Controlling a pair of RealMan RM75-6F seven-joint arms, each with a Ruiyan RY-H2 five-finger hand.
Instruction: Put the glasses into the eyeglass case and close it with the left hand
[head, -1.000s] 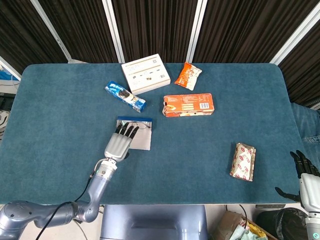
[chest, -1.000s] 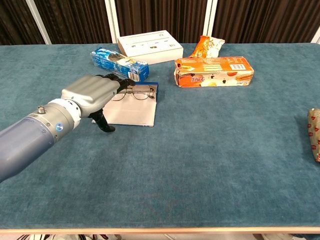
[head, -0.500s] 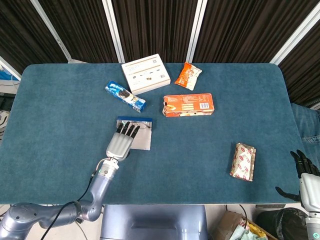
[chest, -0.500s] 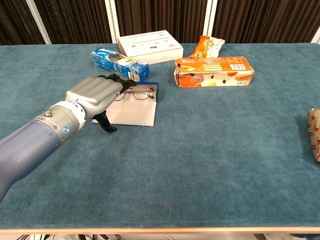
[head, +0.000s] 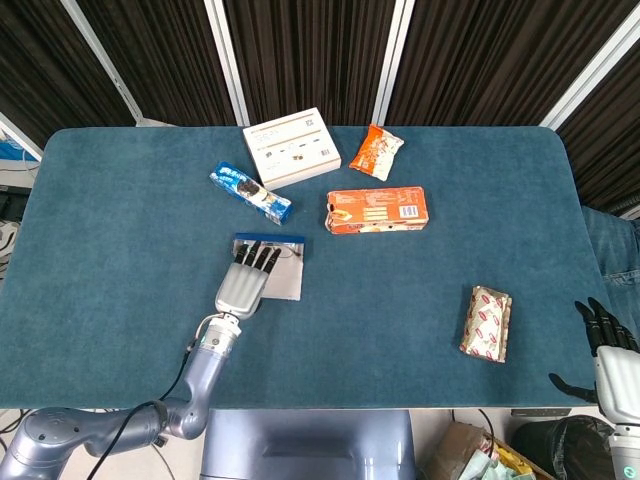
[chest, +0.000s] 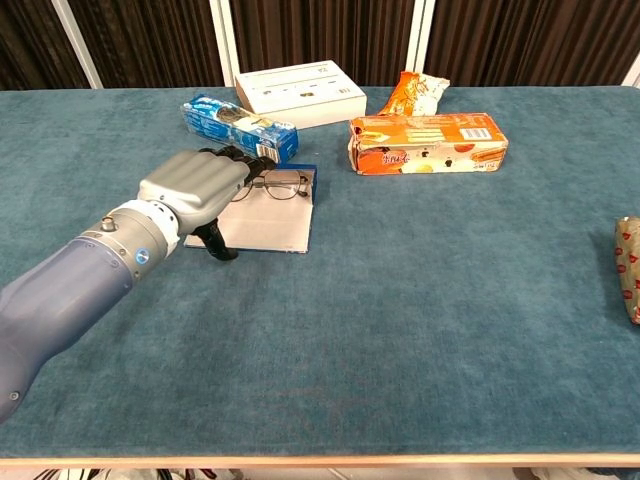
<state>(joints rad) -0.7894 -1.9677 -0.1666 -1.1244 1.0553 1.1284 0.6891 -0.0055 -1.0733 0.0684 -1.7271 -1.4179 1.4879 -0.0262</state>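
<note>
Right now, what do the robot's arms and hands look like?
The left hand has a silver-grey metal back and black fingers. Its arm is smooth blue-grey, with a silver wrist ring and a thin black cable. The right hand at the table edge shows black fingers and a pale back.

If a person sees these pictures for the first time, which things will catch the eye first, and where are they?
The eye falls first on the left hand, stretched over the open eyeglass case near the left middle of the blue table, its fingertips at the glasses that lie on the case. Next comes the bright orange box at the centre, behind it. The right hand hangs off the table's right edge, holding nothing.
</note>
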